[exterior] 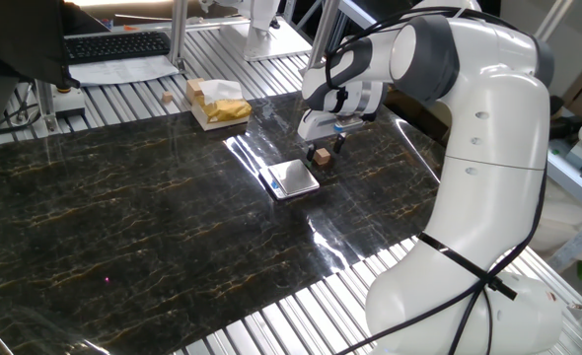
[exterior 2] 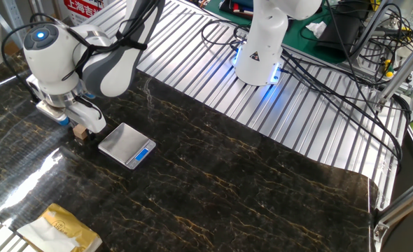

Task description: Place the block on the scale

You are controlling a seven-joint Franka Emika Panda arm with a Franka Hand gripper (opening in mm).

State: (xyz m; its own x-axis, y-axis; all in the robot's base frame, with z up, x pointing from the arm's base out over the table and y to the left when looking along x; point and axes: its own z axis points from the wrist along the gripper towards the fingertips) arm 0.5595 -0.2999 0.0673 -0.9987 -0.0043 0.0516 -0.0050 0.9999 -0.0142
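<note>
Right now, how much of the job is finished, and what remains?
Done: the gripper has reached the block, which sits between its fingers beside the scale. In hand: the grasp, not yet closed; the block is still on the table. Left: carry it over the scale's bare plate and release it.

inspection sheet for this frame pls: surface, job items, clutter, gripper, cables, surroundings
Surface: dark marble-look table, glossy, with glare streaks.
Block: small wooden block beside the scale, not on it.
Scale: scale flat on the table, plate bare.
Clutter: pale-yellow box near the far edge; a second small wooden piece by it.
Gripper: gripper down at the block, fingers either side; it is open, not clamped.
Cables: black cable along the arm; cable bundle on the slatted bench.
Surroundings: keyboard, second robot base lit blue.
</note>
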